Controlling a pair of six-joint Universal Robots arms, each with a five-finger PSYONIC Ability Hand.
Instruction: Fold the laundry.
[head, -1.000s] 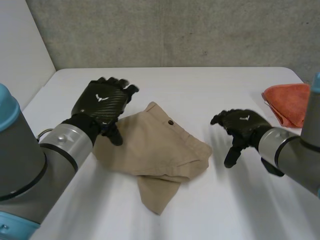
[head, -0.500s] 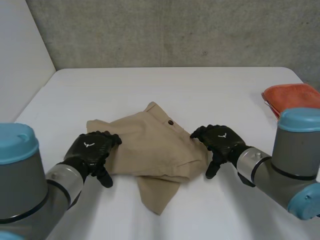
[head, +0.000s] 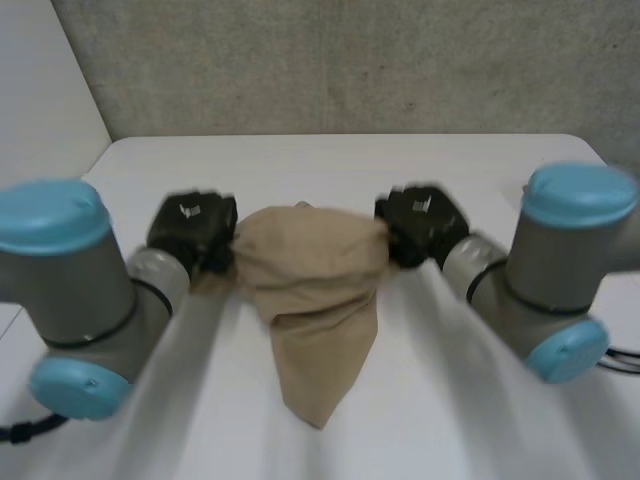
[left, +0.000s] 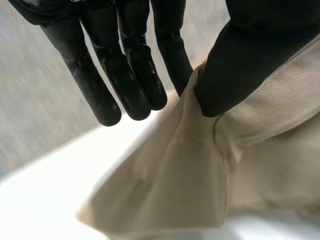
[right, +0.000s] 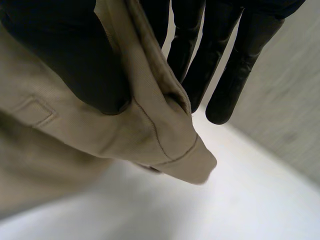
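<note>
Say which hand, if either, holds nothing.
Neither: the left hand and right hand each pinch the tan garment between thumb and fingers, at opposite sides.

**Two pinch grips, held level**

The left hand (head: 192, 228) is pinching one upper edge of the cloth (head: 312, 270) between its thumb and a nearly straight finger, with the other fingers (left: 125, 75) staying extended. The right hand (head: 420, 222) is gripping the opposite edge the same way. Both hands are hanging level, apart. The left arm (head: 90, 290) and right arm (head: 545, 275) are angling inward.
</note>
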